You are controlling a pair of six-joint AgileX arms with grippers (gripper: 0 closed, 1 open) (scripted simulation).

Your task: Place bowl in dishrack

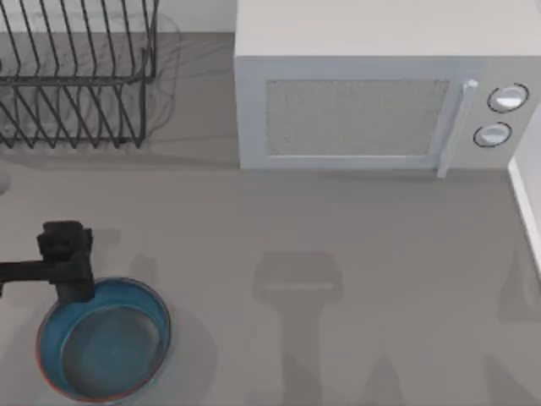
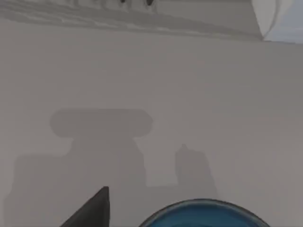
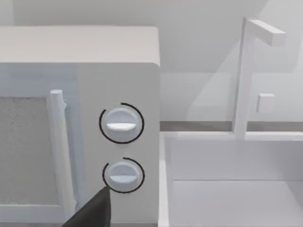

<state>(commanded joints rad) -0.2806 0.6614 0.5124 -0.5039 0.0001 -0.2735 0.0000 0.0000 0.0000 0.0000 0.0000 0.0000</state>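
The blue bowl (image 1: 106, 342) with a reddish-orange rim rests on the table at the front left. My left gripper (image 1: 74, 283) hangs open over the bowl's far left rim, holding nothing. In the left wrist view one dark finger (image 2: 94, 210) shows beside the bowl's rim (image 2: 203, 213). The dark wire dishrack (image 1: 76, 76) stands at the back left, well apart from the bowl. My right arm is parked off to the right; one finger (image 3: 97, 208) of its open gripper points toward the microwave's knobs.
A white microwave (image 1: 363, 110) with its door shut fills the back centre and right. A white basin (image 3: 227, 189) with a tall tap (image 3: 246, 71) lies past the table's right edge (image 1: 524, 203). Bare grey tabletop (image 1: 296, 237) separates bowl and rack.
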